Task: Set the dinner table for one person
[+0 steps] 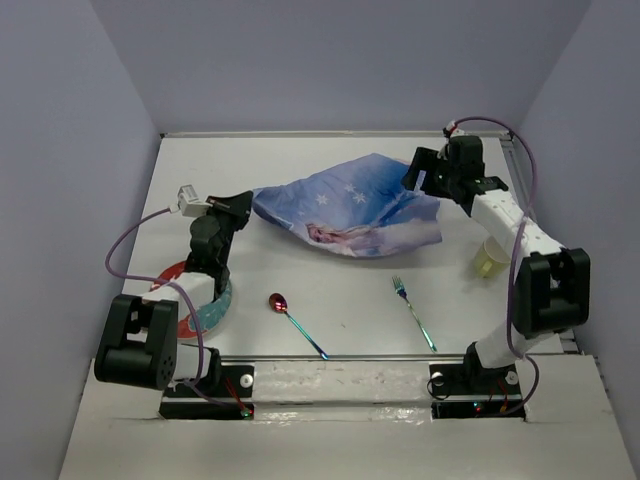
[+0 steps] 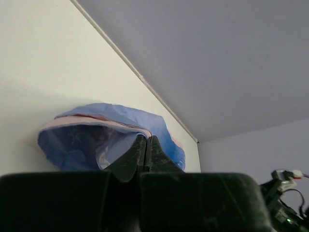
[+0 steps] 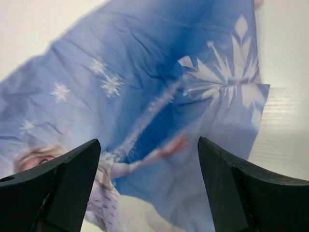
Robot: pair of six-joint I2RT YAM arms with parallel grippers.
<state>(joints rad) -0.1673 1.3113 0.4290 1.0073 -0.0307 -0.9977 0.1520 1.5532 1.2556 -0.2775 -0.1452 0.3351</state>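
Bench [image 1: 340, 300]: white and flat, filled most of the top view and carried everything. Mat [image 1: 350, 215]: blue printed cloth, crumpled and folded over itself at bench centre-far, not flat.

Step in hand, judged: spreading the mat before any dishes go on.

Left claw [image 2: 146, 141] sat at the mat's left corner, fingers together. Cloth was pinched between them. Right claw [image 3: 147, 145] hung over the mat's right part, fingers wide apart, holding nothing.

Next move likely calls for the right claw to drop and pinch the right edge. Then both arms pull apart to flatten the cloth.

Plate [image 1: 218, 308]: red and teal rim, near left, mostly hidden under the left arm. Cup [image 1: 488, 258]: pale yellow, upright, at the right edge just beside the right arm. Spoon [image 1: 295, 322] and fork [image 1: 413, 310] lay loose on the near bench, well apart.

Spoon and fork lay nearer the front, out of the mat's way. The plate under the left arm was awkward to reach.
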